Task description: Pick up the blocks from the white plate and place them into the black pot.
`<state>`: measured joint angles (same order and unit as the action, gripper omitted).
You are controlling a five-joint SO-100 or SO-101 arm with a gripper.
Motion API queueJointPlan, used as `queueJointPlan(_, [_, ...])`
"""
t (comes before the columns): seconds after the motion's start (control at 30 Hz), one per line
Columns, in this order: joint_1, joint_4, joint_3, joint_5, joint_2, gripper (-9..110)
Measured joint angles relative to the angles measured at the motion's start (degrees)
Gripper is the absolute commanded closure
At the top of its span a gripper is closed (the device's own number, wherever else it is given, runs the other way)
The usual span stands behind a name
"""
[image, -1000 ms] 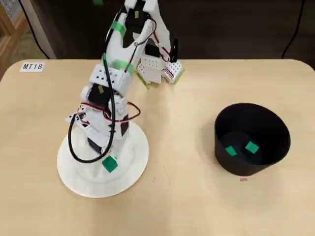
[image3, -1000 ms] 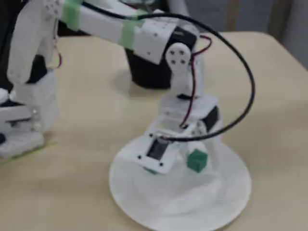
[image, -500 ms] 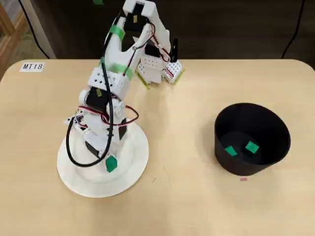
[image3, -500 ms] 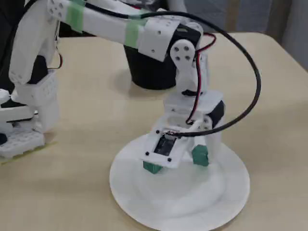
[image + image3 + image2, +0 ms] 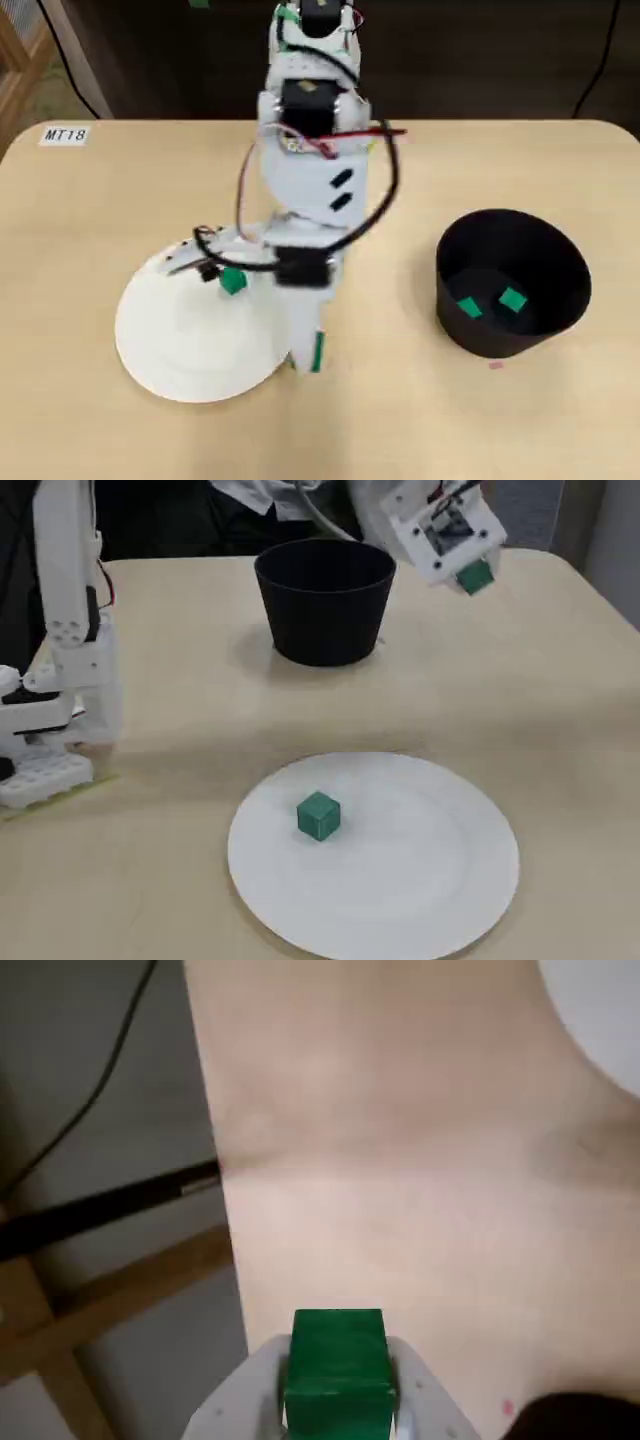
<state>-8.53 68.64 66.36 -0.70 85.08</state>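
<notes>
Blocks: I count four green cubes. One sits clamped in my gripper (image 5: 338, 1400), one lies on the white plate (image 5: 420, 880), and two rest on the floor of the black pot (image 5: 560, 262).
Carried block: the held block (image 5: 338, 1365) fills the gap between the two white fingers in the wrist view; in the fixed view it hangs in the air to the right of the pot.
Claw: closed onto the cube's sides, jaws only as far apart as the block is wide.
Arm position: in the overhead view I see the gripper over bare table between plate and pot, not yet above the opening.
Plate block: the last block on the plate (image 5: 319, 815) lies left of centre, well clear of the rim.
Pot blocks: the two dropped blocks (image 5: 468, 307) (image 5: 512, 299) sit near each other.
Risk, early release: if I let go now, the cube lands on the table, short of the pot.
Risk, rim strike: the walls are tall, so a low approach could knock the pot aside.
Risk, slip: I judge the grip narrow; a jerky swing could shake the cube loose.
</notes>
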Motion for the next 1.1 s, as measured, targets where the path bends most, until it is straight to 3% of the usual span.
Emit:
queueJointPlan(0.47, [-22.9,6.7,3.9,-3.2,4.9,104])
queueJointPlan(0.97, [-30.4,-6.7,22.6,-5.5,7.7,103])
queueJointPlan(1.07, [-30.4,-7.4,22.9,-5.7,7.8,76])
queueJointPlan(1.1, [-30.4,-7.4,22.9,-5.3,7.8,72])
